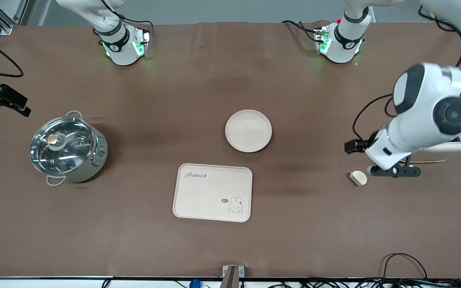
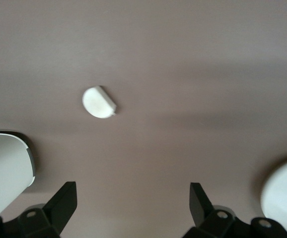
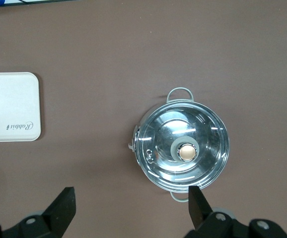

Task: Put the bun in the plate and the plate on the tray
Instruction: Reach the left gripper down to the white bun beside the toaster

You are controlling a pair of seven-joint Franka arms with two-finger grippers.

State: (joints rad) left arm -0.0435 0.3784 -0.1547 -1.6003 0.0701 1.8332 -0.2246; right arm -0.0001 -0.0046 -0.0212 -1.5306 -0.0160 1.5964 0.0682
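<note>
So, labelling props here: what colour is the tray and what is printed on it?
The tray is cream, with "Rabbit" script and a small rabbit drawing; clearest in the front view.

The left gripper (image 2: 132, 206) hung well above the table with fingers spread wide; the right gripper (image 3: 131, 208) waited high, fingers likewise apart.

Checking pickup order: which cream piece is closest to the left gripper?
The bun, the small lump beside the open left gripper; plate and tray sit mid-table.
</note>
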